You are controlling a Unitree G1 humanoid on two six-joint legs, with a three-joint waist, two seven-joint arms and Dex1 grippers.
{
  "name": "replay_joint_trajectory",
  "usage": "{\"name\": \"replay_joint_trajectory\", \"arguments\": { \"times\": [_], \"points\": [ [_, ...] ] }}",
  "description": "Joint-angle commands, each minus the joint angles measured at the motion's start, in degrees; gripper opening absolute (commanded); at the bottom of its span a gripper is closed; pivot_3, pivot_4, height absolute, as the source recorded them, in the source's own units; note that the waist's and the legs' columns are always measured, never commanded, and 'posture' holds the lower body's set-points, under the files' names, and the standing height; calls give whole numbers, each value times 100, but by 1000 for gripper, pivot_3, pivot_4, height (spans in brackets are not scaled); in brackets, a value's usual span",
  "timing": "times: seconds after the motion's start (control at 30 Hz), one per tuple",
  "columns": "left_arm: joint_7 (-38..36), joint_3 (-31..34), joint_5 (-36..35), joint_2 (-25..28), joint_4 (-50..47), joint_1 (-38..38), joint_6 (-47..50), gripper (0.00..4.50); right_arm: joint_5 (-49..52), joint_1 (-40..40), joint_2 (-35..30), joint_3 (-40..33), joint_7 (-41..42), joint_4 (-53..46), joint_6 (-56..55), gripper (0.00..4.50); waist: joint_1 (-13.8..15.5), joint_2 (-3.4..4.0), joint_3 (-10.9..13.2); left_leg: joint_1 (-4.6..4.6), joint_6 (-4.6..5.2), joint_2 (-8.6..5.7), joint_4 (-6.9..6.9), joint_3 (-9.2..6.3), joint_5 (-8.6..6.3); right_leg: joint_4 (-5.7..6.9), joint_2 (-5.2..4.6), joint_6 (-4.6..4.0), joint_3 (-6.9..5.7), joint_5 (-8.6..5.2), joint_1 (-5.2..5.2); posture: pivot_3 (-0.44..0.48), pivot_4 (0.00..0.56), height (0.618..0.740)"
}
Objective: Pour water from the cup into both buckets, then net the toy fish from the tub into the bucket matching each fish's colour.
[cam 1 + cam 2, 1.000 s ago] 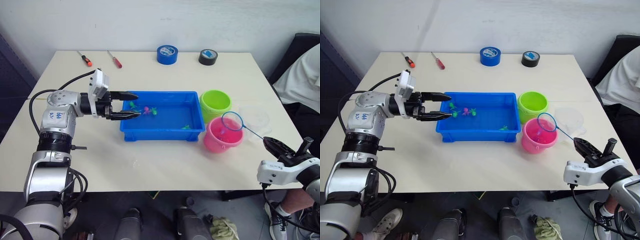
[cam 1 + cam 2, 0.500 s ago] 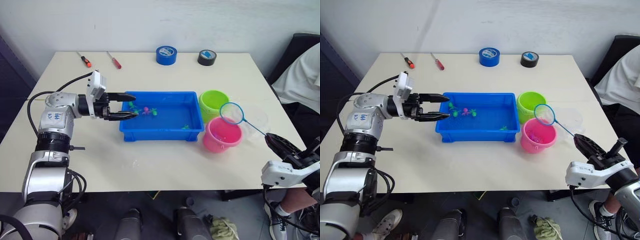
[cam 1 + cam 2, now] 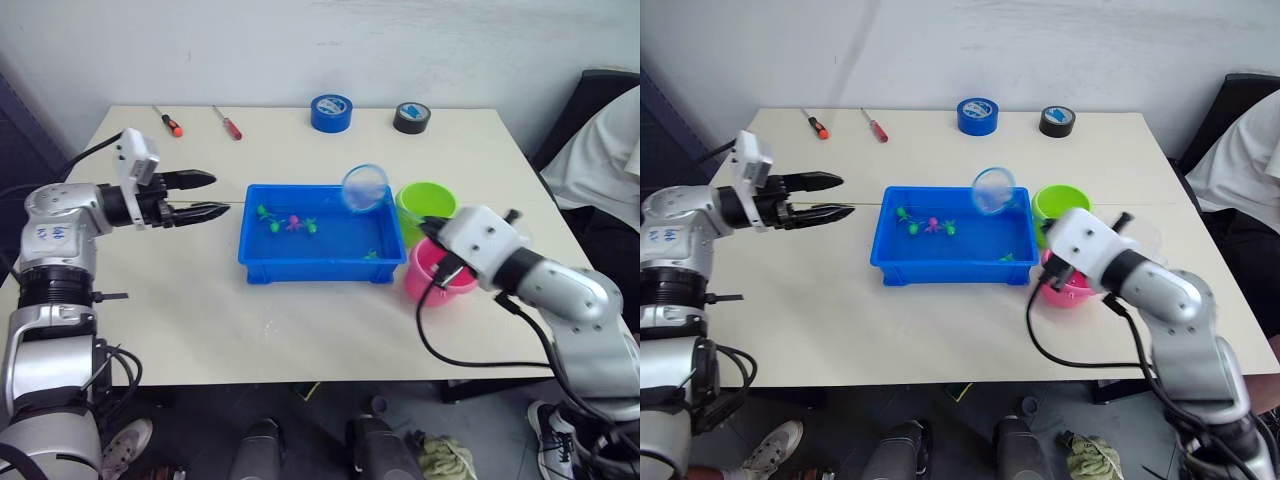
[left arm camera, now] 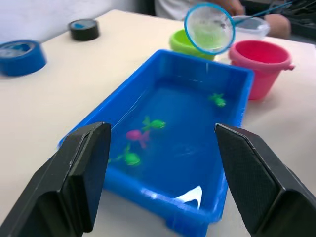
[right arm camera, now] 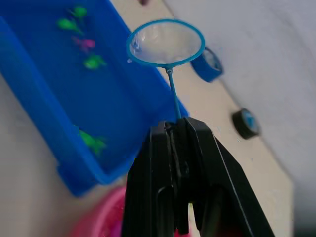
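Net [image 3: 364, 187]: light, thin handle probably springy, pinched near its end by the right claw [image 5: 174, 136]; hoop hangs over the tub [image 3: 258, 262], toward its bucket side. Fish [image 3: 293, 222]: tiny, wet, likely slippery; scoop from beneath. Left claw [image 3: 198, 196]: spread, empty, beside the tub.

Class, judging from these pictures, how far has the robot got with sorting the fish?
Looks done: tiny pink shapes, probably fish, lie in the pink bucket. In hand: the right gripper holds the net over the tub. Left: one pink fish and four green fish remain in the tub.
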Motion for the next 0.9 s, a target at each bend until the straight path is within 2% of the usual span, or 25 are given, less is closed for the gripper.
{"name": "replay_joint_trajectory", "arguments": {
  "times": [0.03,0.3,0.43,0.9],
  "points": [
    [104,260,-97,195,-322,318,98,3686,706,-756,395,118,46,82,1468,0,4,0,0,0,1,1,0,0,-1,-1,-3,-2,-1,-1,-1,0,150,734],
    [380,562,-263,355,-1136,977,440,3686,1686,-2021,1092,380,-93,907,3457,0,16,-2,-1,-53,4,-18,-7,-9,1,11,-82,-15,-23,-8,-59,0,150,734],
    [505,669,-336,381,-1519,1265,588,3686,1815,-2144,1068,597,-238,1239,3552,0,2,-2,-1,-99,9,-21,-5,-8,4,20,-81,-13,-24,-7,-108,0,150,734],
    [756,869,-537,474,-2291,1775,976,3686,1824,-2410,1492,1103,-730,2729,3030,0,-40,-2,-1,-103,9,-19,-8,-4,4,21,-58,-13,-23,-7,-116,0,150,734]
  ]
}}
